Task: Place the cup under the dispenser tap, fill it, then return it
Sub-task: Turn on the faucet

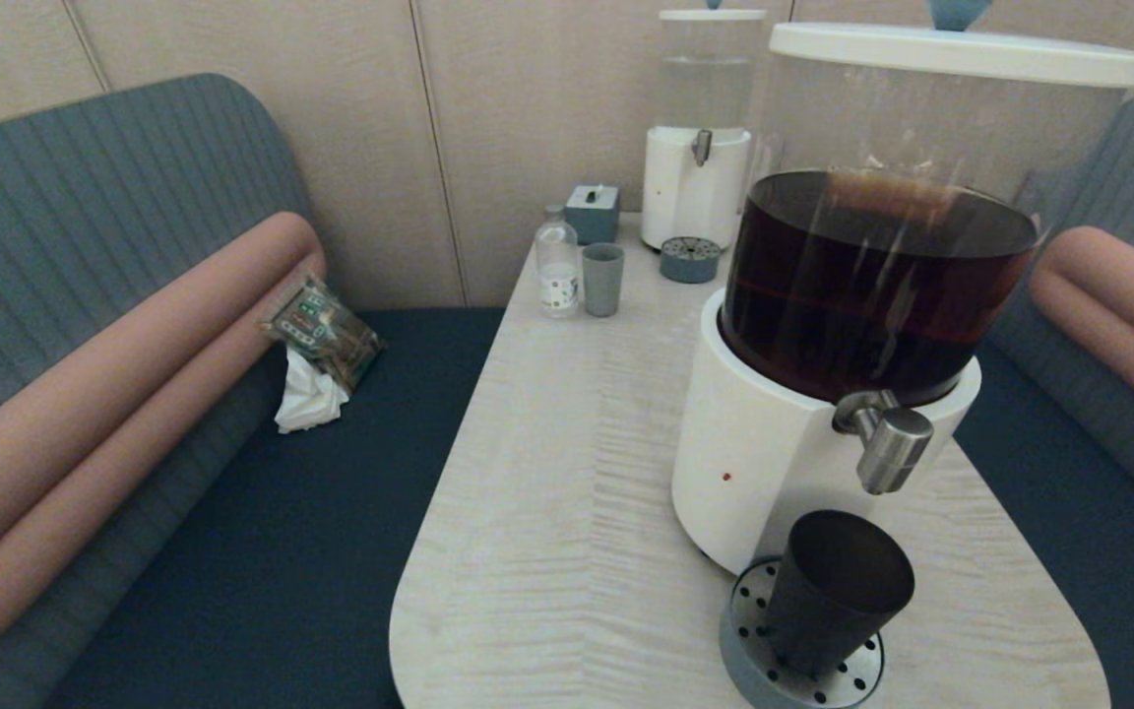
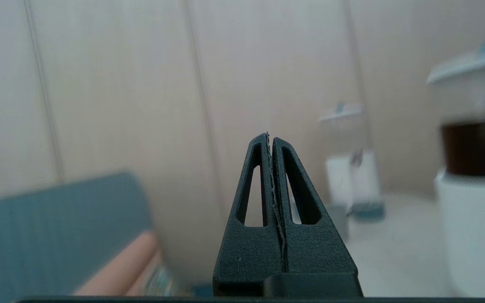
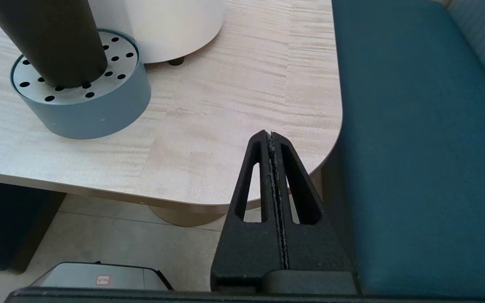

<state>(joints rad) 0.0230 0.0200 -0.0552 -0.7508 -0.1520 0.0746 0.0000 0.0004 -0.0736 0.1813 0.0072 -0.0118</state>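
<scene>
— So, where's the black cup (image 1: 835,589) sitting?

— Upright on the round perforated drip tray (image 1: 746,640) at the near end of the table (image 1: 567,473), just in front of the big dispenser's white base (image 1: 764,463). The steel dispenser tap (image 1: 887,440) hangs above it, a little toward the far side of the rim. From the right wrist camera you see the cup's lower wall planted on the tray's holed plate.

— And the left gripper (image 2: 271,139)?

— Clenched tight, fingers pressed together along their whole length, nothing between them. It's up in the air, touching nothing, pointing toward the wall panels, with the dispenser blurred off to one side.

— The right gripper (image 3: 270,135)?

— Also squeezed closed and empty. It sits low beside the table's rounded near corner, next to the blue seat cushion (image 3: 419,147), well apart from the cup.

— Anything in the cup?

— Can't tell; the inside just looks dark. The tank (image 1: 872,286) above holds dark brown liquid. Neither arm shows in the head camera.
</scene>
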